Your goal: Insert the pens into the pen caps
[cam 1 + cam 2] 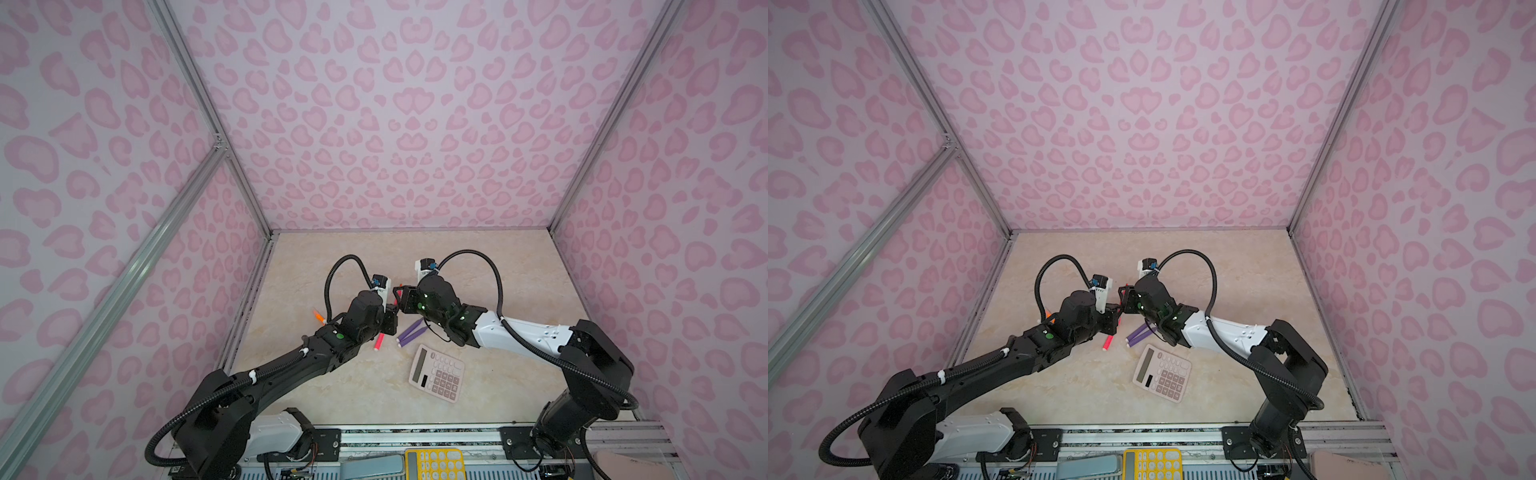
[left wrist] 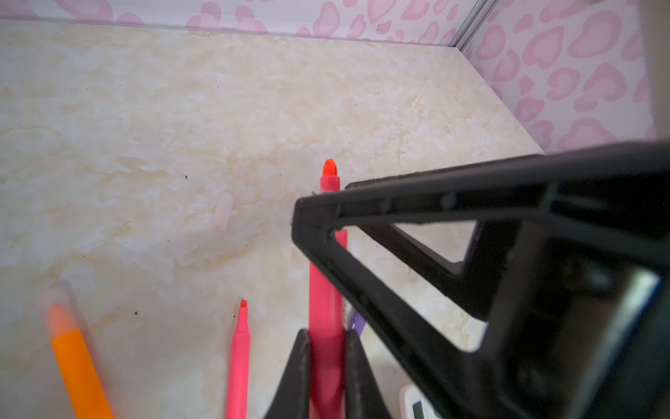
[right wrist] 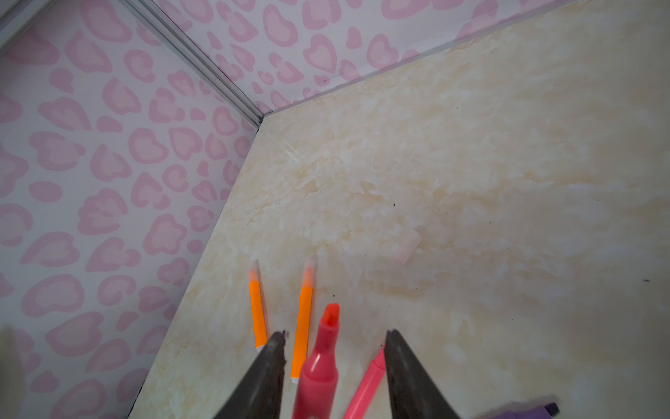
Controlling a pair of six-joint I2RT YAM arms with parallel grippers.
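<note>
Pink-red pen [image 2: 326,290] clenched between the fingers of the left claw [image 2: 327,332], bare orange-red tip pointing away from the wrist. Right claw [image 3: 335,334] released, fingers spread to either side of that same pen and clear of it on both sides; one black finger crossing in front of the barrel in the left wrist view. Both claws above the counter [image 1: 457,266], close together near its middle in both top views.

Lying on the counter below:
- second pink-red pen [image 3: 366,384], uncapped
- two orange pens [image 3: 302,326], side by side toward the left wall
- two purple pens [image 1: 411,334], side by side under the right arm
- clear cap [image 3: 409,246], alone, farther out

Pinkish calculator [image 1: 438,374] near the purple pens, key markings too small to read. Counter beige, marble-patterned, finely speckled. Walls [image 1: 395,104] lilac with pink heart-like blotches, aluminium rails [image 1: 208,104] at the corners.
</note>
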